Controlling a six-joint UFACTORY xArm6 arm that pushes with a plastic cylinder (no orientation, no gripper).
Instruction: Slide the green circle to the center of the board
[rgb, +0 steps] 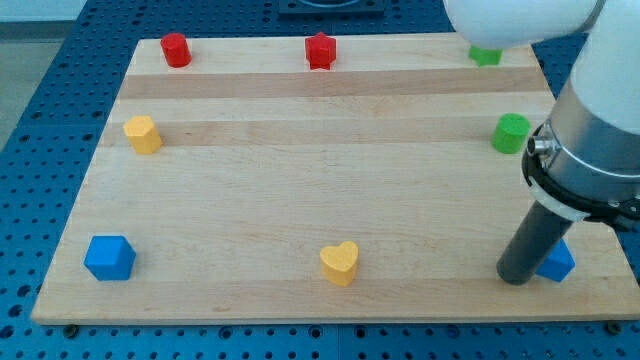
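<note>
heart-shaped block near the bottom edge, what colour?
Yellow: the heart block, clear in the camera view.

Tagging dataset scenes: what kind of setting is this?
Likely a robotics lab bench: a wooden board on a blue perforated table, small blocks such as the green circle, and my tip.

Pale wooden board (300, 170) on blue perforated table (40, 110) — evenly lit.
</note>
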